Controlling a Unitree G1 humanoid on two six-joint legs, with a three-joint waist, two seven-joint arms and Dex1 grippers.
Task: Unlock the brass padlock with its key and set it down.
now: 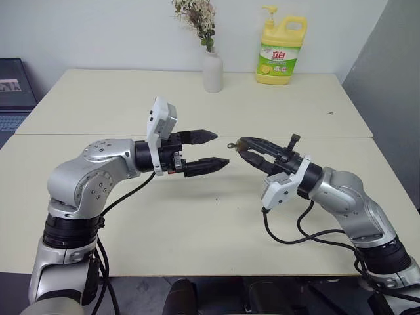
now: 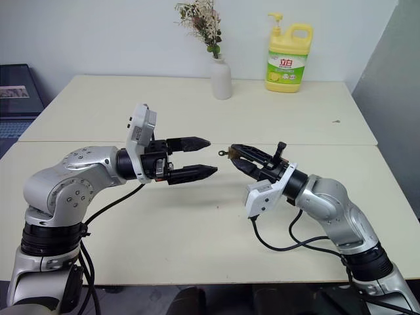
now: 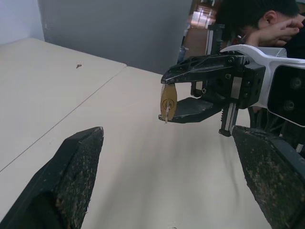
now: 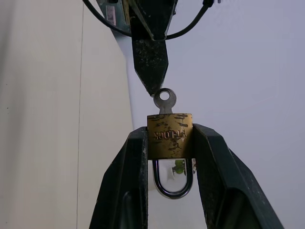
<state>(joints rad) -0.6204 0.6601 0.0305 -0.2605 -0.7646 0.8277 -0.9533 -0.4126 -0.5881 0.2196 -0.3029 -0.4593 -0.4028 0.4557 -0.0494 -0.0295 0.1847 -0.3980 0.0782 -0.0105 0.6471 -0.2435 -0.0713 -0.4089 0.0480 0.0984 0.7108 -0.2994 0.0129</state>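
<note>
The padlock [image 4: 169,136] is held in the air above the worktop [image 1: 197,223], pinched by its two sides between the fingers [image 4: 128,181] of the right gripper [image 1: 244,148]. These fingers are closed only as far as the brass body allows. The shackle [image 4: 172,180] points back toward the wrist, so the keyhole end faces outward. The key [image 4: 165,100] sits already in that end, and its round head sticks out free. I think the lock is held this way to offer the key to the other arm.

Just beyond the padlock, the left gripper [image 1: 213,149] points at it with its fingers spread wide and nothing between them. One tip is close to the key head, but I cannot tell if it touches. This gap probably lets the fingers close on the key head and turn it.

Far behind the padlock stand a vase [image 1: 212,71] and a soap bottle [image 1: 281,54].
</note>
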